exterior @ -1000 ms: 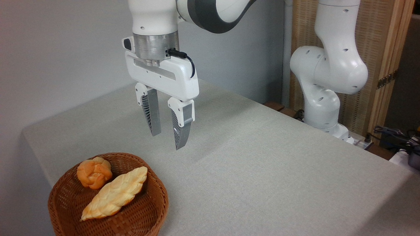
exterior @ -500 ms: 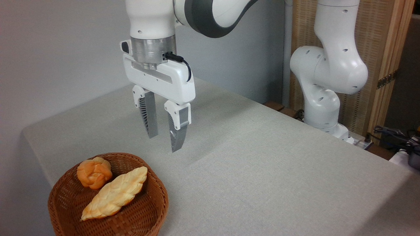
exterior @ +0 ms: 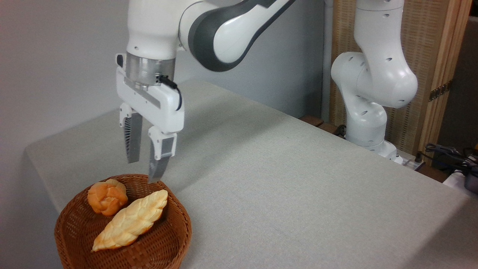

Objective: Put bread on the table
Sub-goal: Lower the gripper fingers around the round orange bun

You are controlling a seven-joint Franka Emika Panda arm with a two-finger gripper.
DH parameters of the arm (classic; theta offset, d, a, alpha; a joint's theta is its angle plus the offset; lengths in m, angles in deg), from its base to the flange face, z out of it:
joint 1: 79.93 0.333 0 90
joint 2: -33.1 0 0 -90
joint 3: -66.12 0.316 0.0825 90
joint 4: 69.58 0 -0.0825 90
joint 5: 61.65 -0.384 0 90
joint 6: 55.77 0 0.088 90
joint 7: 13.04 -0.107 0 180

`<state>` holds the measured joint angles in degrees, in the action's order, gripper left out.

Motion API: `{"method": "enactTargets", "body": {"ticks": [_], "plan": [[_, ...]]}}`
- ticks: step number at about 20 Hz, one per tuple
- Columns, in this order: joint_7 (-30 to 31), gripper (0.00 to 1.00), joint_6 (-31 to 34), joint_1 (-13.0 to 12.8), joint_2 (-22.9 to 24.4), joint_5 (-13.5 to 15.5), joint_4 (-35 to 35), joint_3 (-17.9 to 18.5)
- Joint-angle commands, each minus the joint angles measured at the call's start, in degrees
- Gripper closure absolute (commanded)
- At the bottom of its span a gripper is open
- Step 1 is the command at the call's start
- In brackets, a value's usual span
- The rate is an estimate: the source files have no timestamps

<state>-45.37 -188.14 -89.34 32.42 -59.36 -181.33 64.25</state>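
The arm [exterior: 373, 74] is glossy white with dark grey joint bands. A silver wrist ring [exterior: 149, 70] carries a black cable [exterior: 172, 87]. The gripper [exterior: 143, 172] has grey ribbed fingers [exterior: 132, 140].

The bread [exterior: 107, 197], a small round orange-brown bun with a knotted, twisted top, sits at the far left inside a basket [exterior: 175, 239], touching a longer pale loaf [exterior: 130, 220]. The table [exterior: 283, 194] is broad, flat and covered in light grey cloth, with the basket at its near left corner.

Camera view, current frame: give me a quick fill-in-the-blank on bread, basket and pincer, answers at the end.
1. The bread lies inside the ____, touching the braided loaf.
2. The pincer holds ____ between its fingers.
3. The basket stands on the grey ____.
4. The pincer's fingers point ____, above the basket's far rim.

Missing words: basket; nothing; table; down
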Motion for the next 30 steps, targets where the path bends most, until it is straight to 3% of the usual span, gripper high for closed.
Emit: {"method": "enactTargets", "body": {"ticks": [1,5,12,22,23,24,25,26,30], "plan": [[0.7,0.0,-6.6,-1.2,-3.6,0.5,1.2,0.2],[0.7,0.0,-13.6,-1.2,-6.7,0.5,1.2,-0.5],[1.1,0.0,-15.8,-1.2,-9.8,0.8,1.4,-2.8],[0.6,0.01,-21.8,-1.2,-12.0,1.0,1.4,-2.8],[0.3,0.09,-21.9,-1.1,-12.0,0.9,1.4,-2.8],[-0.3,0.25,-21.9,-1.1,-12.0,0.8,1.4,-2.8],[-0.9,0.48,-21.9,-1.2,-12.0,0.9,1.4,-2.8],[-1.0,0.62,-21.9,-1.1,-12.0,0.9,1.4,-2.8],[-1.1,0.64,-21.9,-1.1,-11.9,0.9,1.3,-2.8]]}}
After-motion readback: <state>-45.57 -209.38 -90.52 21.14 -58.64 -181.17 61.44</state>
